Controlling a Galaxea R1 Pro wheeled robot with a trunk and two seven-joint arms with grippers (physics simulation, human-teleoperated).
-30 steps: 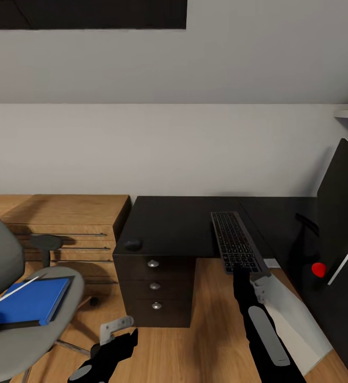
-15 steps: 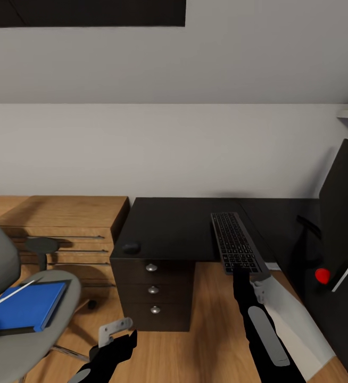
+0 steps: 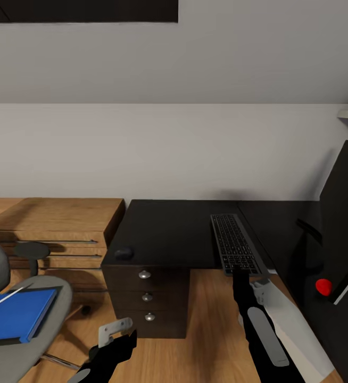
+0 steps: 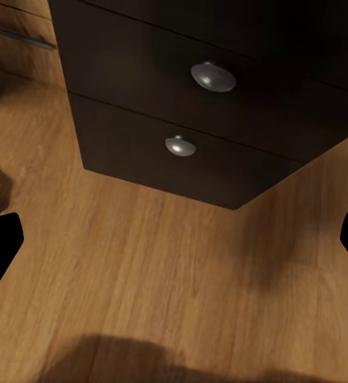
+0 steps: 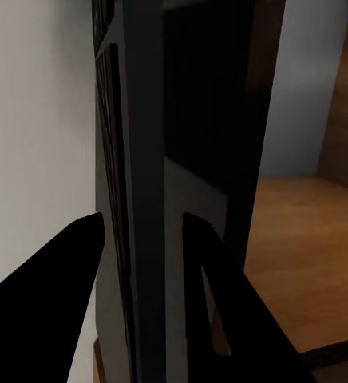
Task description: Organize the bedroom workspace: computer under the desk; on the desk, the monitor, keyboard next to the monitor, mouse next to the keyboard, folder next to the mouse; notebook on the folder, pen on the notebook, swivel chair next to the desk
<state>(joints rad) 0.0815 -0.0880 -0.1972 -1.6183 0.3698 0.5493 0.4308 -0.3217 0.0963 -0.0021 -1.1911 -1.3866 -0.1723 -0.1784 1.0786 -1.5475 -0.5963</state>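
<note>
Glossy black, the tabletop of the desk runs along the pale wall, with its dark drawer unit and three round silver knobs below the left end. The keyboard is held up off the tabletop with its near end jutting over the front edge, and the right gripper has its fingers clenched on that near end; in the right wrist view the keyboard stands edge-on between the two dark fingers. The mouse sits on the tabletop at its front left corner, well apart from the keyboard. At the right edge of the head view the monitor stands tilted, black front toward the room, with a small red light glowing low beside it. The swivel chair stands on the wooden floor to the left of the desk, and the blue folder lies flat on its seat with a thin white stick resting across its top. A low light-wood shelving counter stands behind the chair, touching the desk's left end. The left gripper hangs low over the floor in front of the drawers, its fingers released and holding nothing; the left wrist view looks at two drawer knobs and floorboards.
</note>
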